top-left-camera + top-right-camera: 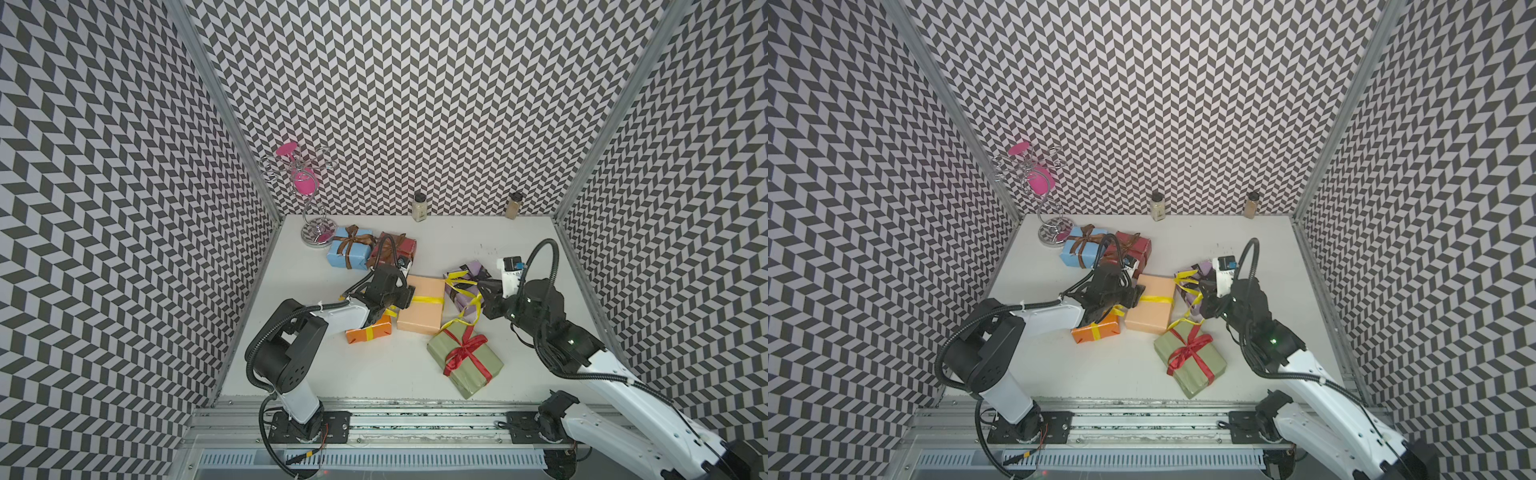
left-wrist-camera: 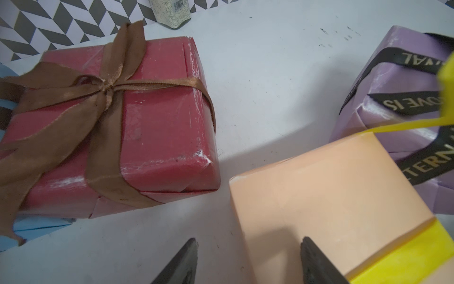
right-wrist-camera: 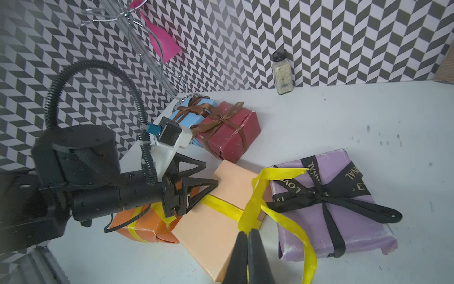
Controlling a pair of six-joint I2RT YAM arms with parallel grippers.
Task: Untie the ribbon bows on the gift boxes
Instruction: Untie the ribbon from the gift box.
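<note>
The left arm (image 1: 345, 316) and right arm (image 1: 615, 370) both reach inward, wrists bent low; the left pincer (image 2: 249, 241) gapes, jaws well apart, the right pincer (image 3: 247, 236) is pinched tight.

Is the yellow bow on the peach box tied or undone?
Undone: its ribbon trails loose, pinched between the right gripper's shut fingers.

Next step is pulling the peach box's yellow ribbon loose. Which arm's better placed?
Right. The right claw is shut on the yellow ribbon; the left claw is open at the peach box edge, off the ribbon.
</note>
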